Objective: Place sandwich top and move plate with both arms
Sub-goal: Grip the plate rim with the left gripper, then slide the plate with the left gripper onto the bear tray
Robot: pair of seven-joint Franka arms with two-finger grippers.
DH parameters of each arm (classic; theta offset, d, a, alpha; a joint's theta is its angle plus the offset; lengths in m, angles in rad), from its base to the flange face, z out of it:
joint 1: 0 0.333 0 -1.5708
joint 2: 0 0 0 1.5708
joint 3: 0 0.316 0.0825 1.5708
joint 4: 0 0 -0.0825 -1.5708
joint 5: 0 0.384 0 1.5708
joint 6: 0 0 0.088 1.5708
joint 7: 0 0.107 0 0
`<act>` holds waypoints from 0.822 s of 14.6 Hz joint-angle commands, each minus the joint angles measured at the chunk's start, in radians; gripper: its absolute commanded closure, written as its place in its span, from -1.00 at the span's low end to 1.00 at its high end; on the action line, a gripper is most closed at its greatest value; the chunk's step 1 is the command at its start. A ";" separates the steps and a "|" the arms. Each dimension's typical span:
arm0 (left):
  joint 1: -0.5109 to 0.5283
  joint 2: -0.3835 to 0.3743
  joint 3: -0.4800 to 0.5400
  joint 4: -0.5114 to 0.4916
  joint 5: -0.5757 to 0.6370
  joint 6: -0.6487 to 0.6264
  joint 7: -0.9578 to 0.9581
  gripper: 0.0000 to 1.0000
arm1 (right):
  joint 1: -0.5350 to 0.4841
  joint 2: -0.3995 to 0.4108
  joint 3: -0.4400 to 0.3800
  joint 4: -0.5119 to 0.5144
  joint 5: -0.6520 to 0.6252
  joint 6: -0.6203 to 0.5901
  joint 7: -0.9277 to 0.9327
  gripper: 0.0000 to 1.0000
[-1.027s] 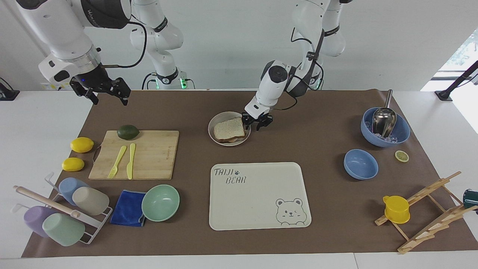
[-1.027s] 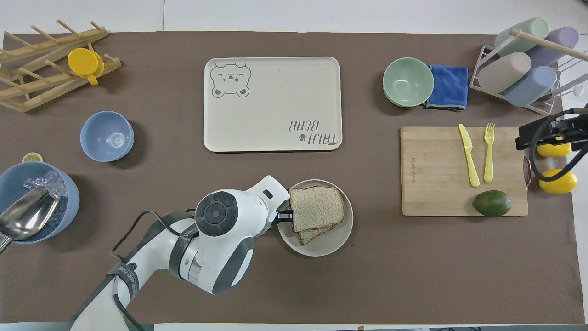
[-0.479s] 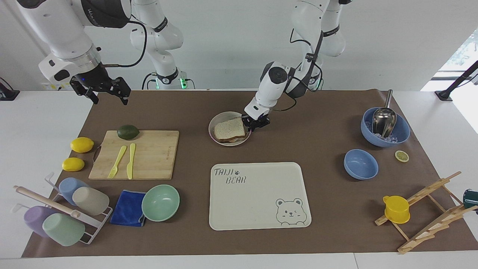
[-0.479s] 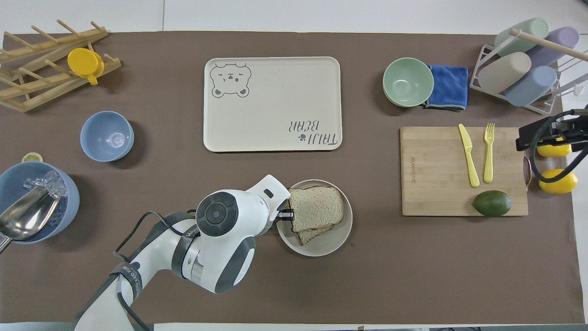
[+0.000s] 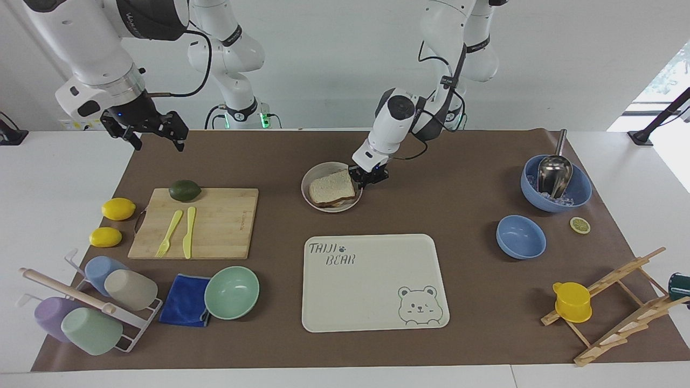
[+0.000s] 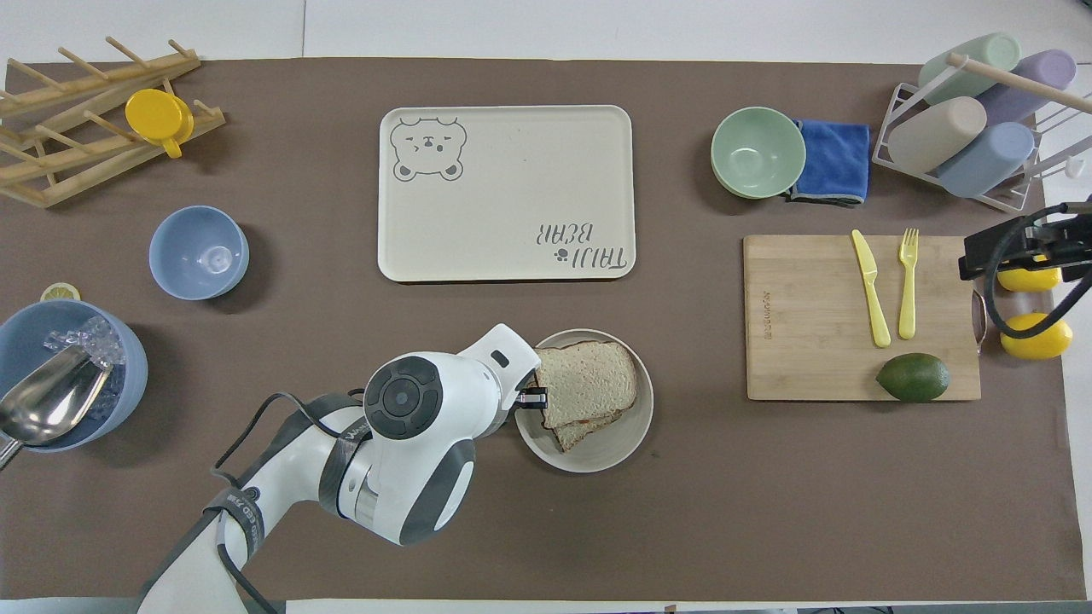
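On the plate [image 5: 330,203] the sandwich top [image 5: 331,187] already lies over the lower slice, its crust a little askew from the one beneath, so I judge the first half of my job done. The plate sits on the bench nearer to the robots than the bear-printed tray [image 5: 372,280], with bare brown mat between the two. My left gripper [image 5: 368,178] is down at the plate's rim on the side toward the left arm's end of the bench, fingers drawn fully together; it looks pinched onto the rim just beside the bread's edge (from above my own wrist hides most of the contact, so I judge the hold from the facing view). My right gripper [image 5: 156,133] hangs with its fingers spread and nothing in them, well apart from the plate, up over the edge of the mat toward the right arm's end. What remains, as I read it, is the move itself: the left gripper has yet to carry the plate toward the tray.
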 commanded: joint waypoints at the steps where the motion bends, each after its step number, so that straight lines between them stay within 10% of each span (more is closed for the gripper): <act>1: 0.009 -0.008 0.016 0.001 -0.012 0.001 0.007 1.00 | -0.010 -0.013 0.003 -0.012 0.017 -0.003 -0.025 -1.00; 6: 0.147 -0.043 0.016 0.177 -0.012 -0.266 0.019 1.00 | -0.010 -0.013 0.003 -0.012 0.017 -0.003 -0.025 -1.00; 12: 0.337 0.121 0.017 0.539 -0.036 -0.438 0.018 1.00 | -0.010 -0.013 0.003 -0.012 0.017 -0.003 -0.025 -1.00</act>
